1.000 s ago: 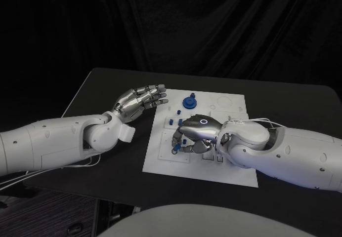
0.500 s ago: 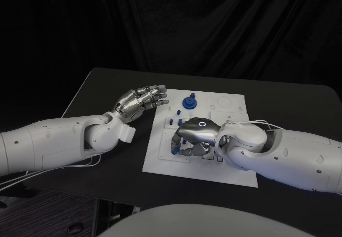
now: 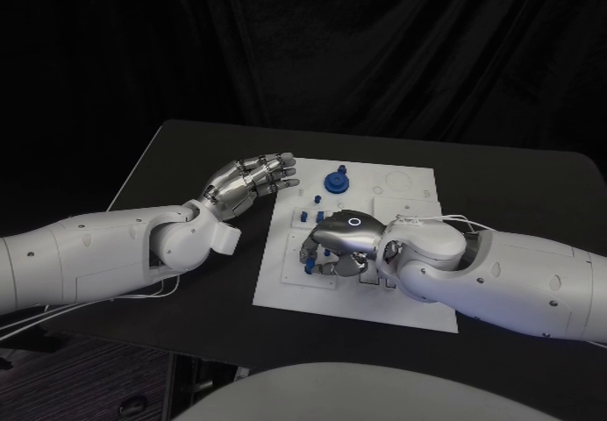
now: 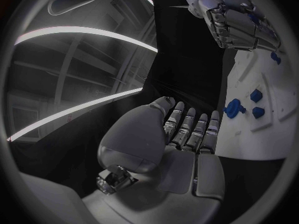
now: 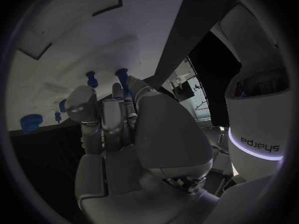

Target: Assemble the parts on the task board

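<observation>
On the white task board (image 3: 411,206) mid-table, several blue parts (image 3: 335,182) already stand seated, while the right hand (image 3: 339,244) curls over others, its grasp unclear, and the left hand (image 3: 246,182) hovers open-fingered alongside, so assembly looks unfinished.

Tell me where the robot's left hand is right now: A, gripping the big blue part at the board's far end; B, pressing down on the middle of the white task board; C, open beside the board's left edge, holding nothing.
C: the left hand has its fingers spread beside the task board, with nothing in it.
</observation>
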Controlling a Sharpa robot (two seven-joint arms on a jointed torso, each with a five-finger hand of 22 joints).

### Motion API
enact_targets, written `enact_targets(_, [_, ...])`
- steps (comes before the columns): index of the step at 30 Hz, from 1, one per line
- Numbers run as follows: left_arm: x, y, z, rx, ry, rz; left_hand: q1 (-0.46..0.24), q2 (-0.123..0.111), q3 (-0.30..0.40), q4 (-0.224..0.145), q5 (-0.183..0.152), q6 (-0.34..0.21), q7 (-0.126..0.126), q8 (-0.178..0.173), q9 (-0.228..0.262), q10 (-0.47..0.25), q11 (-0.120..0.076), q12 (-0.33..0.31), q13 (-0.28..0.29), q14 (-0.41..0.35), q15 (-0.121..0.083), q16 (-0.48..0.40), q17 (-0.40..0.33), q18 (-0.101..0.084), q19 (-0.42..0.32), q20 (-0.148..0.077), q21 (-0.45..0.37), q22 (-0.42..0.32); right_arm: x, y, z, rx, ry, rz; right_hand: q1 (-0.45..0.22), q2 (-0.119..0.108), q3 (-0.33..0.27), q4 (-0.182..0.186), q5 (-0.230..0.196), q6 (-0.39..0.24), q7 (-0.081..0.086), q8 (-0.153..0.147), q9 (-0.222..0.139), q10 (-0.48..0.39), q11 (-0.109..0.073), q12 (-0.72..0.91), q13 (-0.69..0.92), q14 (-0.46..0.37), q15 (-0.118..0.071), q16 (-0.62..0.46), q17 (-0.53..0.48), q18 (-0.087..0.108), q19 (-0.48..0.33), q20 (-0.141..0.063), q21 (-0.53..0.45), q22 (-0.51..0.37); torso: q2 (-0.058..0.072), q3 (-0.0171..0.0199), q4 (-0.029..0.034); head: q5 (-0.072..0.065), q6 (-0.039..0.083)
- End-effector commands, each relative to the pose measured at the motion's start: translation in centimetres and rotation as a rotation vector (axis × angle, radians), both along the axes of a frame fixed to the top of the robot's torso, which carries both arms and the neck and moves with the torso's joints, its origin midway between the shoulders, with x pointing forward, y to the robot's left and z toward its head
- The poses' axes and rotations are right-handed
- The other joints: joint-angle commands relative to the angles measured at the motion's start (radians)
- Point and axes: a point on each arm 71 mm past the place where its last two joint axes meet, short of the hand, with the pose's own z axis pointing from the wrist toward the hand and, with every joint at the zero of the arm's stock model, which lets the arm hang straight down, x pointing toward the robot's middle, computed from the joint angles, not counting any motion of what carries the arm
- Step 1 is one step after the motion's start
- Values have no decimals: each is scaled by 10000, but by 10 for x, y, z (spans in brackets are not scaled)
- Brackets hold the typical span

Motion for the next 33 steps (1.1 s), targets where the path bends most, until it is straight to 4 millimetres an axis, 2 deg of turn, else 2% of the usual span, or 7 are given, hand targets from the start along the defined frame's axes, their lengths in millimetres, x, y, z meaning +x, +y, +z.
enact_targets(1, [-1, -1, 1, -251, -127, -62, -94, -8, 108, -27, 59, 39, 201, 56, -3, 61, 64, 57, 18, -70, -38, 58, 4, -12, 6, 6, -38, -20, 1, -3, -9, -454, 131, -377, -278, -417, -27, 53, -378, -1030, 147, -741, -363, -1084, 333, -479, -120, -234, 289, -159, -194, 44, -311, 165, -608, 1017, -12, 1, -5, 11, -2])
enact_targets(6, [-1, 0, 0, -243, -109, -46, -94, -8, 108, -27, 59, 39, 201, 56, -3, 61, 64, 57, 18, -70, -38, 58, 4, -12, 6, 6, -38, -20, 1, -4, -6, 24, -101, -403, -510, -477, -565, -56, -569, -2476, -179, -1497, -878, -2306, 615, -671, -119, -435, 537, -123, -237, 118, -484, 473, -818, 968, -24, 6, -20, 11, -2])
enact_targets(10, [-1, 1, 0, -236, -94, -28, -94, -8, 108, -27, 59, 39, 201, 56, -3, 61, 64, 57, 18, -70, -38, 58, 4, -12, 6, 6, -38, -20, 0, -11, 0, 710, -433, -396, -698, -493, -1076, 3, -913, -4728, -593, -1640, -1690, -3094, 668, -907, -258, -448, 503, -59, -208, 151, -472, 529, -717, 986, -26, 15, -19, 8, -2])
enact_targets(14, [-2, 2, -1, -227, -80, -1, -107, -6, 140, -31, 59, 52, 205, 60, -2, 64, 69, 62, 19, -71, -43, 66, 5, -10, 8, 7, -38, -22, -4, -23, 7, 1291, -595, -556, -683, -529, -1280, 77, -986, -5167, -686, -1662, -1889, -3176, 668, -884, -285, -440, 483, -41, -200, 148, -462, 513, -690, 990, -16, 25, 2, -23, -2])
enact_targets(21, [-3, 7, -1, -164, -71, 131, -114, -11, 155, -34, 58, 67, 209, 63, 0, 69, 74, 68, 20, -73, -43, 67, 6, -8, 11, 7, -37, -21, -9, -66, 51, 2618, -731, -1351, -243, -393, -1293, 19, -533, -4214, -318, -1406, -1777, -2921, 681, -547, -224, -190, 591, 349, 268, 51, -252, 580, -135, 1121, -24, 22, -16, -119, -2])
enact_targets(29, [-5, 9, -1, -120, -61, 225, -145, -46, 209, -54, 50, 119, 216, 81, 6, 110, 85, 111, 27, -48, -44, 107, 13, -3, 35, 9, -31, -5, -7, -121, 92, 3262, 174, -3048, 521, 56, -520, -265, 275, -926, 303, -203, -1220, -862, 256, 889, 216, -470, 231, -21, -293, 148, -424, 330, -408, 1010, -26, 22, -39, -409, -2])
enact_targets(33, [-6, 9, -1, -218, 21, 326, -202, -100, 299, -82, 51, 216, 221, 117, 18, 173, 112, 166, 34, -13, -50, 160, 20, 5, 65, 9, -20, -3, -4, -153, 90, 2570, 1079, -4502, 451, -21, -368, -216, 273, -423, 61, 102, -1059, -38, -97, 2059, 820, -700, -41, -517, -849, 245, -690, 75, -1010, 846, -9, 25, -51, -665, -2])
